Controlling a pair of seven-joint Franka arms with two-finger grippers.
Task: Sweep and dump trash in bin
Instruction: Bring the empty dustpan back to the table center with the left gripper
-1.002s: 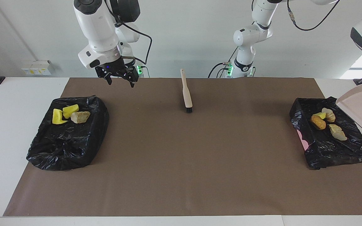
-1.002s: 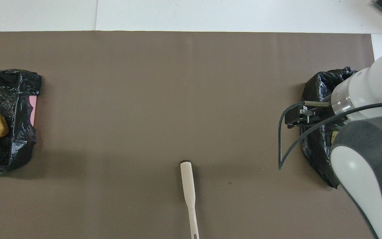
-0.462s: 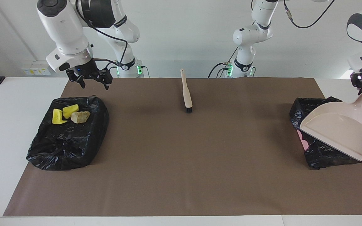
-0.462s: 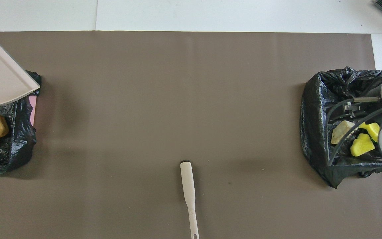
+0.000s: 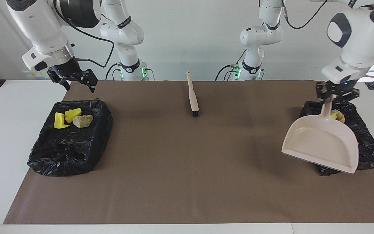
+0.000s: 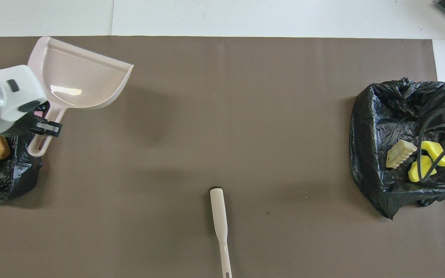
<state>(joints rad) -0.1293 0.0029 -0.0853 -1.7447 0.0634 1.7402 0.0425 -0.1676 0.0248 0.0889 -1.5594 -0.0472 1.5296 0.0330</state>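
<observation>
Left gripper (image 5: 335, 94): clenched on the dustpan (image 5: 321, 144) handle over a bin (image 5: 370, 146); the pan is empty
Right gripper (image 5: 73, 79): released, empty; waits above the second bin (image 5: 70, 146)
Brush (image 5: 192, 97): untouched

You're looking at a glossy, smooth plastic dustpan (image 5: 321, 143), crinkled shiny black plastic bin bags (image 5: 71, 139), and a matt brown paper-like mat (image 5: 187, 169). Your brush (image 5: 192, 97) has a smooth pale plastic handle; the trash (image 5: 72, 118) looks spongy and rough.
</observation>
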